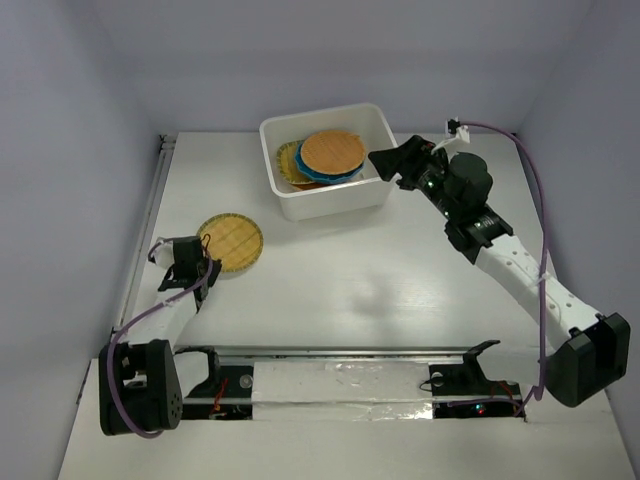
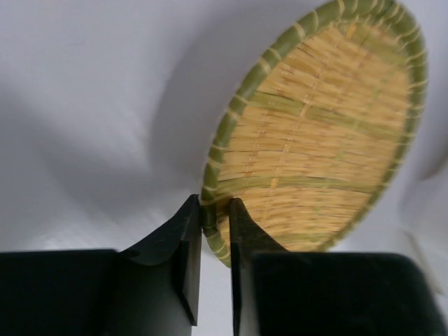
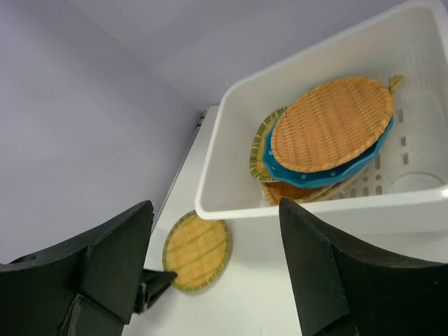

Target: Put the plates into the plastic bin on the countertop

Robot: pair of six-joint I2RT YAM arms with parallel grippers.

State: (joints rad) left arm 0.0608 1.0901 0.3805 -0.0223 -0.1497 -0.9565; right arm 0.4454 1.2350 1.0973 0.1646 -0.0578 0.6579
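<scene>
White worktop (image 1: 380,280), pale lilac walls (image 1: 60,200) (closing three sides). Front-left of the bin (image 1: 330,205), the left gripper (image 2: 215,210) pinches the rim of a yellow-green plate (image 1: 232,240); other plates (image 1: 332,150) stack inside; the right gripper (image 1: 385,165), beside the bin, gapes.

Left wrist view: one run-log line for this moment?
left gripper: shut on plate rim | right gripper: open, empty, beside bin | stacked plates: in bin

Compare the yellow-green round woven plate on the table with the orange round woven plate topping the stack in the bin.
The yellow-green plate lies on the table; the orange plate tops the stack in the white bin. The left gripper pinches the yellow-green plate's rim; nothing touches the orange plate. Both are round and woven.
</scene>
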